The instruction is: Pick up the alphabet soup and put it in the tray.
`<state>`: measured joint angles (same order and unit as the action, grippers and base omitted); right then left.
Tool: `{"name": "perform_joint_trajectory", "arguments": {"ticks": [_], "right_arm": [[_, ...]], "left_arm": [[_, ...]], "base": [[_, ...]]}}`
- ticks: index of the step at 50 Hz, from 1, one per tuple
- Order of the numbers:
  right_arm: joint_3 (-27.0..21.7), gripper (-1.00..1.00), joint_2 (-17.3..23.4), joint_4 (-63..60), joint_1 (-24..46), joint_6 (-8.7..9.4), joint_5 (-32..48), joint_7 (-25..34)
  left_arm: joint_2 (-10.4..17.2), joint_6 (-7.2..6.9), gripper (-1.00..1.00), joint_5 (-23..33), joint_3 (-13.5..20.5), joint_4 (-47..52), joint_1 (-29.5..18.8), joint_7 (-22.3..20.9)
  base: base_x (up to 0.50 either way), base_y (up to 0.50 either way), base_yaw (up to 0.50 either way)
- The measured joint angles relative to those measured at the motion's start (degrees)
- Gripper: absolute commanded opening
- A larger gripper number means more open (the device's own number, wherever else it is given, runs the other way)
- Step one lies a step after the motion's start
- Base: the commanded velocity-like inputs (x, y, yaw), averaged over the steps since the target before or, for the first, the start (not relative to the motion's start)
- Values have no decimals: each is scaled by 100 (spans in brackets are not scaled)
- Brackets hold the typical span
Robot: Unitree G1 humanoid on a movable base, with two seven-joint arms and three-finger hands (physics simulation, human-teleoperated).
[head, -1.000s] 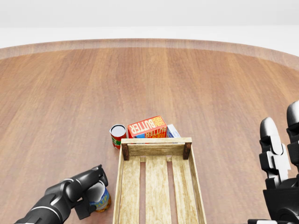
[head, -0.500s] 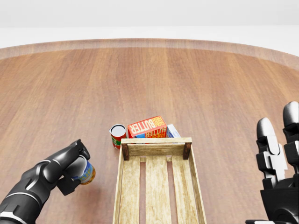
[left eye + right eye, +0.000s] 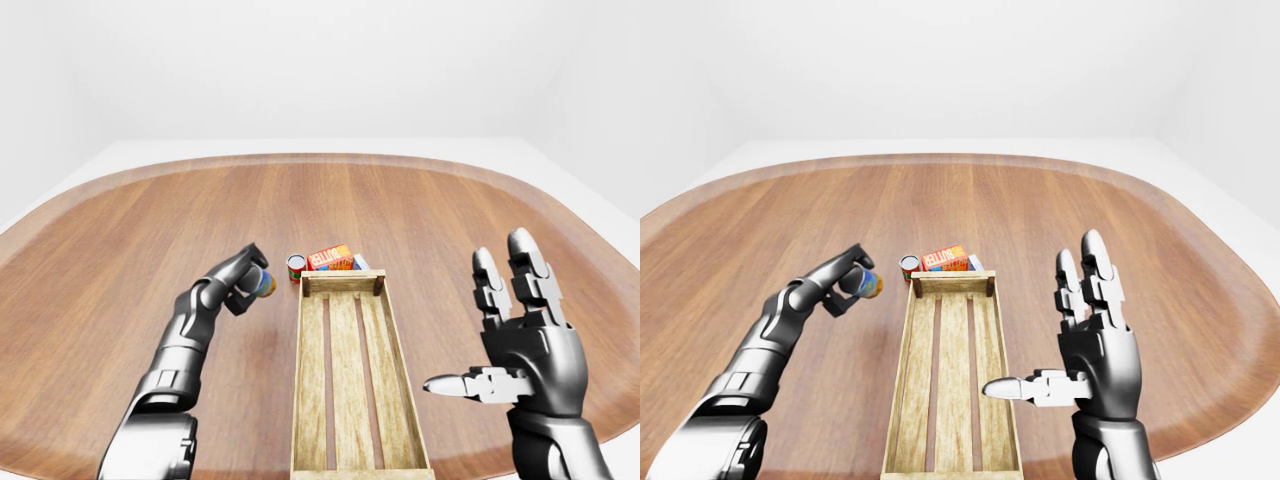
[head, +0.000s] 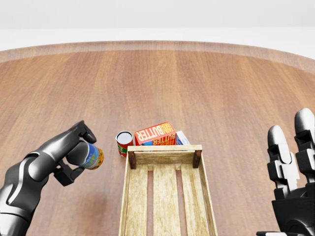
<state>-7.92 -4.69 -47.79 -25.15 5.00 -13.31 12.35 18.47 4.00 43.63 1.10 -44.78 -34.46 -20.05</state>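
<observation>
The left hand [image 4: 74, 157] was clenched round the soup can [image 4: 91, 156], holding it tilted above the worktop [image 4: 206, 88], to the left of the tray [image 4: 166, 196] in the head view and about level with the tray's upper end. The can lay inside the grasp, its label end poking out toward the tray, the fingers [image 4: 84, 132] curled over its top and another finger under it. The job at that point looked like the carry: the can was up and needed to travel right, over the tray's left wall [image 4: 125, 196], before being lowered onto the slats. Doing it well would mean keeping enough height to pass the wall, holding the grip firm so the tilted can did not slip, and aiming for the open middle of the tray rather than its upper end, where a second can [image 4: 123, 143] and a butter box [image 4: 155, 133] stood just outside the rim. It would be best set down upright or laid flat along a slat, and let go only once it rested. The right hand [image 3: 520, 335] was released, fingers spread, hanging empty to the right of the tray and well clear of the can's path.
</observation>
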Motion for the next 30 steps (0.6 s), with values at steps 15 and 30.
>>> {"name": "perform_joint_trajectory", "arguments": {"ticks": [15, 30], "right_arm": [[17, 100, 4, -69, -50, 0, -22, -11], [2, 100, -4, -102, -40, 0, -46, 12]], "left_arm": [[-215, -464, -100, 142, 188, 2665, 716, -1177], [-536, -738, -100, 215, 117, 4499, 1187, -1996]], "base": [[0, 0, 0], [0, 0, 0]]}}
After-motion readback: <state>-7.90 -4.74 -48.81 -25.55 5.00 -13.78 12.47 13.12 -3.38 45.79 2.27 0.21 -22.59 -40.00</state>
